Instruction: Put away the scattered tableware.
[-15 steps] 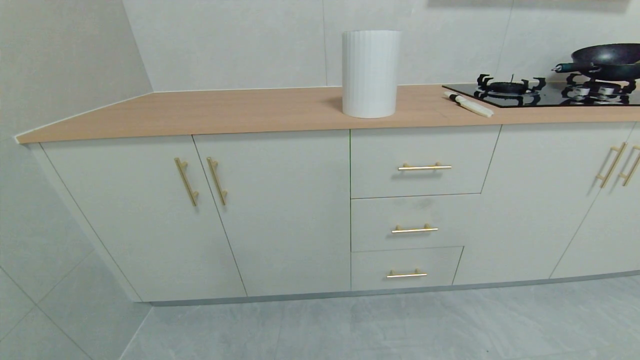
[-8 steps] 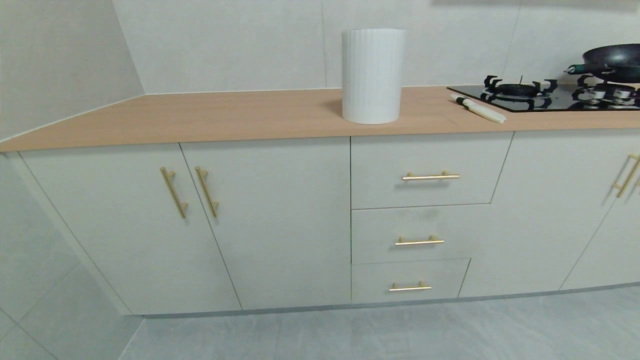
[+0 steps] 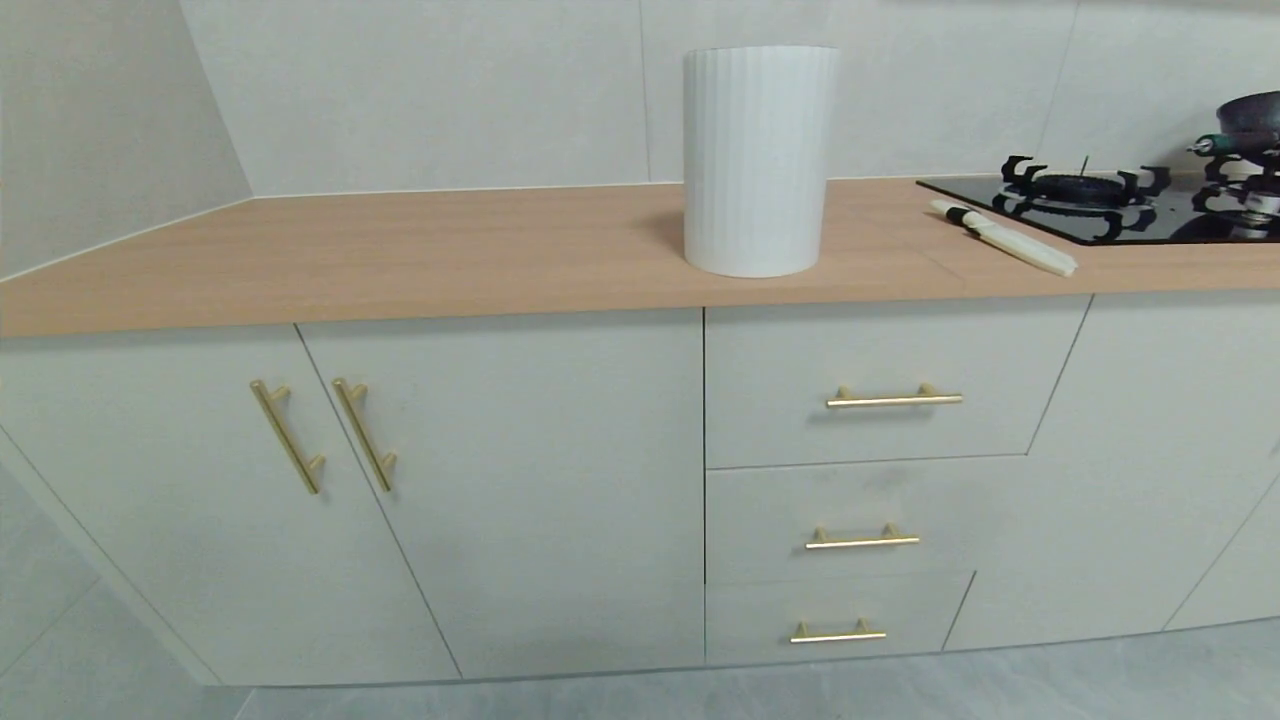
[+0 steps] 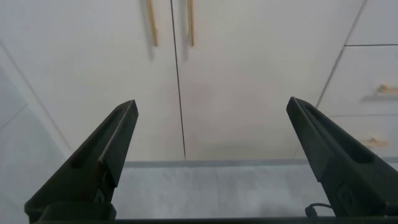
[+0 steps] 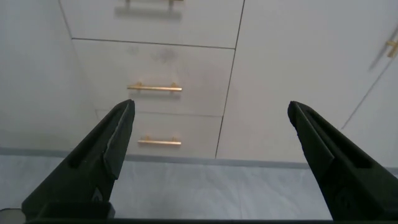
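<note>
A tall white ribbed container (image 3: 757,160) stands on the wooden countertop (image 3: 430,250), above the top drawer. To its right a cream-coloured utensil with a dark end (image 3: 1003,236) lies flat near the counter's front edge, beside the hob. My left gripper (image 4: 211,112) is open with nothing between its fingers, held low in front of the double cabinet doors (image 4: 180,74). My right gripper (image 5: 211,112) is open and empty too, facing the lower drawers (image 5: 155,89).
A black gas hob (image 3: 1110,200) with pan supports sits at the counter's right end, with a dark pan (image 3: 1250,115) on its far burner. Below are two doors with gold handles (image 3: 320,435) and three drawers (image 3: 880,400). Grey tiled floor (image 3: 700,700) lies before the cabinets.
The whole head view has shifted: the cabinets and counter now look larger and closer, so the camera has moved toward them. Nothing on the counter has moved.
</note>
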